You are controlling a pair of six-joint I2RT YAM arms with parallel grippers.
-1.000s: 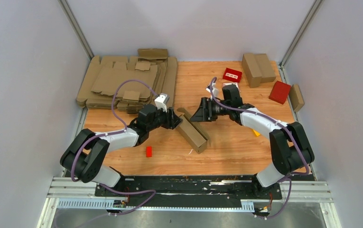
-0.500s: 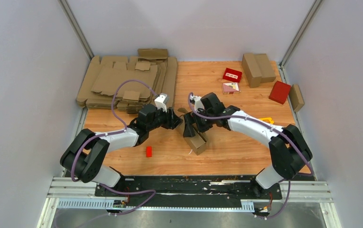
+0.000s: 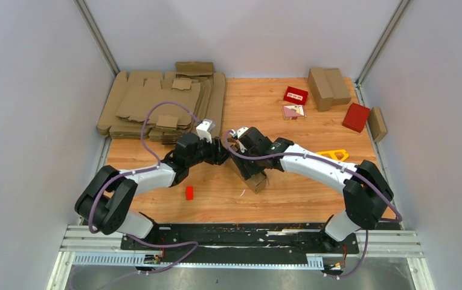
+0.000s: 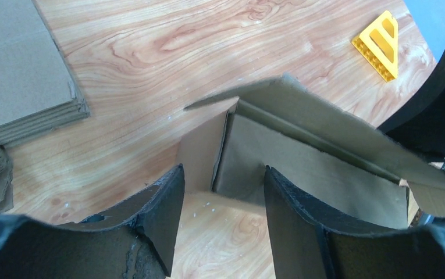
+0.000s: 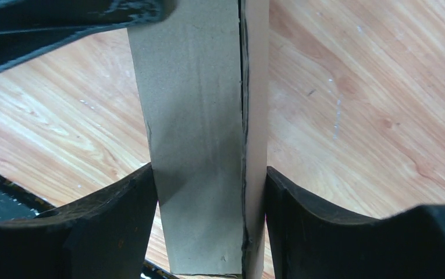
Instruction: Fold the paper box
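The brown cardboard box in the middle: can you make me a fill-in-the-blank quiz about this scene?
The paper box sits between the right gripper's two ___.
The triangular frame by the right arm is coloured ___.
The stack of flat cardboard lies in the far ___ corner of the table.
Missing: fingers; yellow; left.

Matt, fibrous brown corrugated cardboard for the paper box between the dull black, rough rubbery fingers of the right gripper, above a smooth, faintly glossy wood-grain table, and ribbed yellow plastic for the frame well beyond the left gripper.
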